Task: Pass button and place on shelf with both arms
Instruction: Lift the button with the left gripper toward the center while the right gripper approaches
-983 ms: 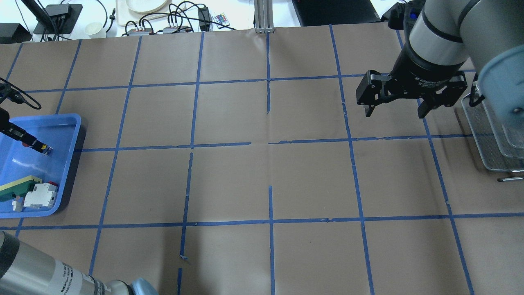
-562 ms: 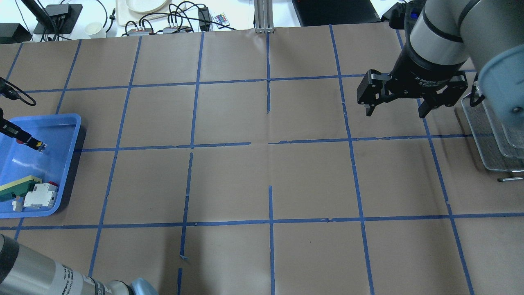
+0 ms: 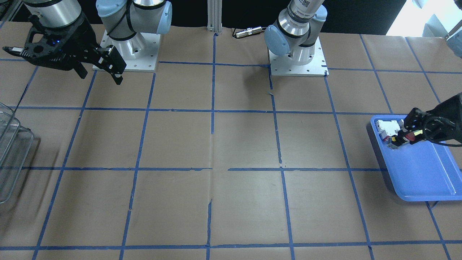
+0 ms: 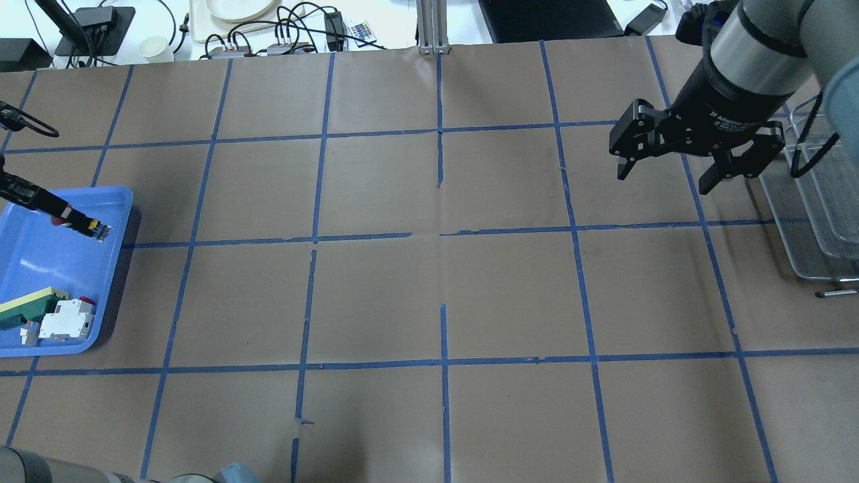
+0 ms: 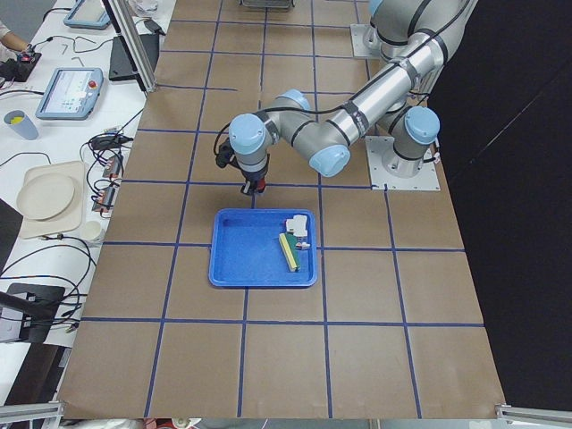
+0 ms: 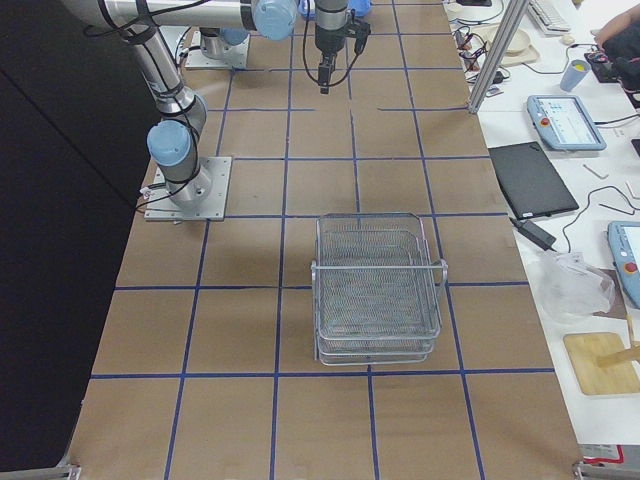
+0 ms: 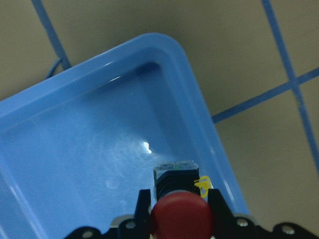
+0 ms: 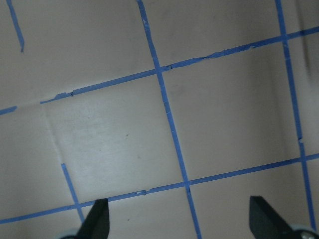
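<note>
One small button, with a glossy red domed cap, yellow ring and clear bluish back block, is clenched in the left gripper above a corner of the smooth blue plastic tray. The fingers hide its barrel. At the tray's opposite end lie a white-and-red switch block and a green-and-yellow wedge. The desk is matte brown paper gridded with blue tape. Well apart from the tray, the right gripper hovers spread and empty near the silver wire-mesh shelf with rounded corners. Beyond the tray, a white bench holds cables and plates. The overhead view cuts off most of the left arm.
</note>
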`<state>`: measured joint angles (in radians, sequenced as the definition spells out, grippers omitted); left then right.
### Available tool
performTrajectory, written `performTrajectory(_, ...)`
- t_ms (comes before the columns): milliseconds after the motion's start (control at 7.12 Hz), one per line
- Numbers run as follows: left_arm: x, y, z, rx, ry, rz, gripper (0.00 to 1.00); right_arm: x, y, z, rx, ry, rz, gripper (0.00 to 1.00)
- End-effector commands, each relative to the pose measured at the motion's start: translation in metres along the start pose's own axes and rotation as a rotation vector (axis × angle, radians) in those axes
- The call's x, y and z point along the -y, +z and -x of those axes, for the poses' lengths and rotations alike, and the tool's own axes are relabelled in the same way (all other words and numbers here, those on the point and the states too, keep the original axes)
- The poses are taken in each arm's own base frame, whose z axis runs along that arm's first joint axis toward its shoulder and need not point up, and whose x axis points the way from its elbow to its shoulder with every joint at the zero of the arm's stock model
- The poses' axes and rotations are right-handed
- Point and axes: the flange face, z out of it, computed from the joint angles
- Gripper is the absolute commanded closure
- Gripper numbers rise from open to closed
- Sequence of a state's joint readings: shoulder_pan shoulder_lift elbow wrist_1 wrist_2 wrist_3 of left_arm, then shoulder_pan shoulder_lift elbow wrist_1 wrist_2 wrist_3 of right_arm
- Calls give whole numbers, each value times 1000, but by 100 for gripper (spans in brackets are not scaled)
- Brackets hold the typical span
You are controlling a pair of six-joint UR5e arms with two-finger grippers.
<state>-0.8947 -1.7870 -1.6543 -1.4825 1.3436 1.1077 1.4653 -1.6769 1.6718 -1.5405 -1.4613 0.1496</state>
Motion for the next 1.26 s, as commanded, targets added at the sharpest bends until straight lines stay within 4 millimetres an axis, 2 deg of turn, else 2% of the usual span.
performTrajectory(0,15,24,-89,-243,-47,-140,80,16,7,-18,223,208,108,0)
performTrajectory(140,25,50,-137,-343,-27,-201,80,22,12,-16,348,338,183,0)
performTrajectory(281,36,68,-190,-459,-88,-250,80,29,14,-15,456,466,256,0)
performTrajectory(421,43,88,-248,-576,-96,-280,81,42,23,-12,533,615,345,0)
performTrajectory(562,54,94,-294,-740,-179,-341,81,45,29,-10,558,719,406,0)
performTrajectory(702,68,89,-335,-897,-268,-361,82,40,47,-5,605,834,575,0)
performTrajectory(843,72,86,-372,-946,-242,-348,84,34,52,-2,659,901,698,0)
performTrajectory(983,76,87,-391,-1042,-277,-349,86,34,54,-11,705,974,780,0)
performTrajectory(1124,82,89,-397,-1144,-309,-381,86,40,54,-24,747,1021,803,0)
